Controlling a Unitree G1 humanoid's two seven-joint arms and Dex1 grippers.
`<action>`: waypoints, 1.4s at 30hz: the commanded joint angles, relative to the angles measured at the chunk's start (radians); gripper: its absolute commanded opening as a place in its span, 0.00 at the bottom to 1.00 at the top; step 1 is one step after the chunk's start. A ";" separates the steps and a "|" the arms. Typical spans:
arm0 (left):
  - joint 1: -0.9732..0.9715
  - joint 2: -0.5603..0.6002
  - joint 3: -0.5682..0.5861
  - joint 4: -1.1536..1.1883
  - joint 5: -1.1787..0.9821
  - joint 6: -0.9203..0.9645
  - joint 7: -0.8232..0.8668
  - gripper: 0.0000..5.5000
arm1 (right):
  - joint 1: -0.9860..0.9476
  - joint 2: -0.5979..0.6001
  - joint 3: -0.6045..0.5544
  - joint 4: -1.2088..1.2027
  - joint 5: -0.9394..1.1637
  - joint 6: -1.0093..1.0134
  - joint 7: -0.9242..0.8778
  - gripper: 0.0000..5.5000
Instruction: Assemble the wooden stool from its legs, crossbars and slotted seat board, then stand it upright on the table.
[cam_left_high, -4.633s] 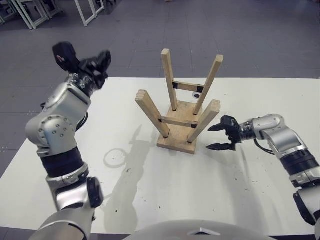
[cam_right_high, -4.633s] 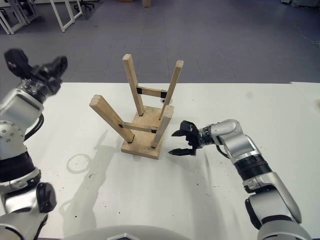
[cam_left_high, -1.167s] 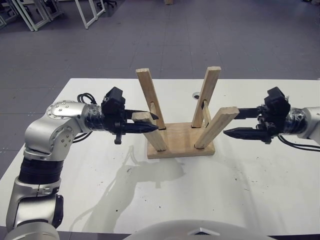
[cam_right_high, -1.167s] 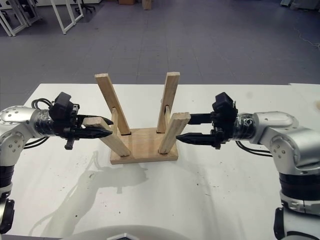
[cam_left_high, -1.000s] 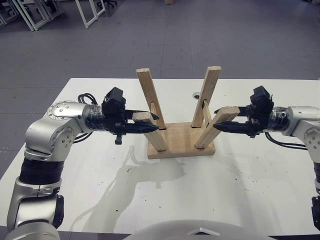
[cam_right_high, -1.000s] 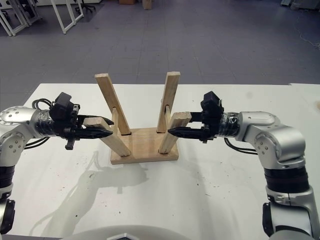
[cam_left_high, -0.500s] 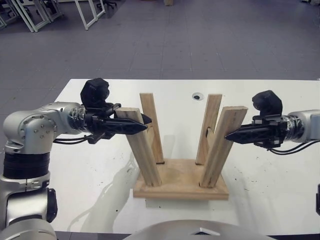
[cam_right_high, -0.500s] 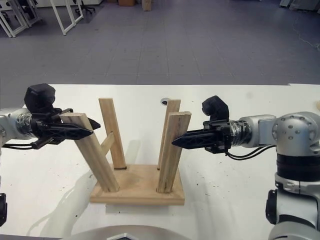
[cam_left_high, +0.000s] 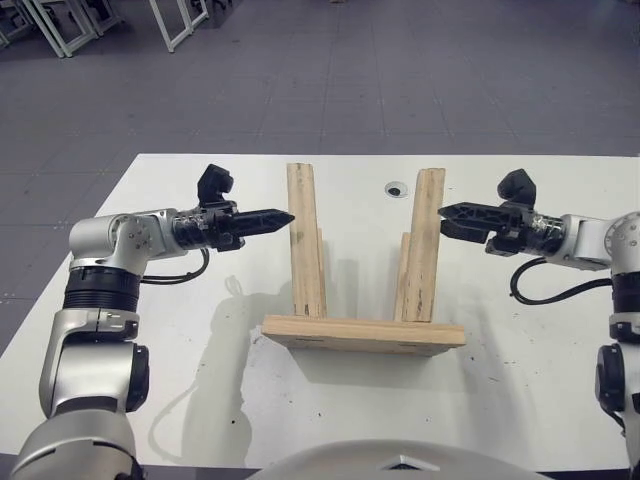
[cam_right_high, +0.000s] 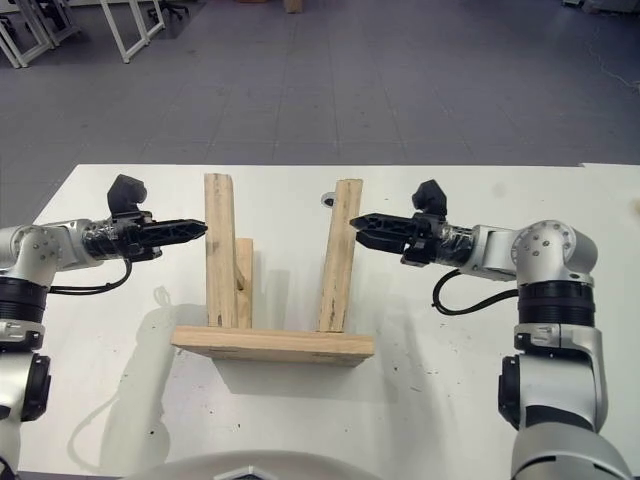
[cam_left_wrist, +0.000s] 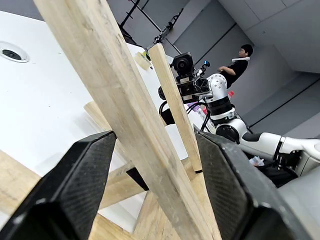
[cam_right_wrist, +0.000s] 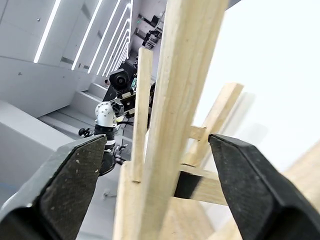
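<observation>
The assembled wooden stool lies tipped, its seat board (cam_left_high: 363, 333) edge-on nearest me and apparently resting on the white table (cam_left_high: 550, 400). The legs point away from me. My left gripper (cam_left_high: 285, 215) is at the outer side of the left leg (cam_left_high: 305, 240), near its free end. My right gripper (cam_left_high: 445, 215) is level with it, at the outer side of the right leg (cam_left_high: 422, 245). In the left wrist view the leg (cam_left_wrist: 125, 115) runs between spread fingers (cam_left_wrist: 75, 195). The right wrist view shows the same, with gaps beside the leg (cam_right_wrist: 180, 100). Both grippers are open.
A round cable hole (cam_left_high: 397, 187) sits in the table behind the stool. Cables (cam_left_high: 170, 275) (cam_left_high: 550, 290) loop beside the left arm and the right arm. The table's far edge is just past the legs' ends, with grey floor beyond.
The stool has tipped, its legs swinging away from me until the seat board shows edge-on. Both grippers moved away with the leg ends. Their tips, which lay across the legs, are now at the outer edges.
</observation>
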 joint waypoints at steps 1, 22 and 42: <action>-0.017 0.037 0.065 0.003 0.014 -0.007 -0.023 0.53 | -0.015 -0.057 0.007 0.058 -0.087 -0.069 0.061 0.68; 0.763 0.201 0.095 -0.867 0.352 -0.534 0.072 0.53 | 0.717 -0.255 0.093 -0.842 -0.442 -0.727 0.209 0.68; 0.507 0.107 0.004 -0.820 0.136 -0.261 0.105 0.34 | 0.526 -0.161 0.122 -0.874 -0.191 -0.410 0.163 0.32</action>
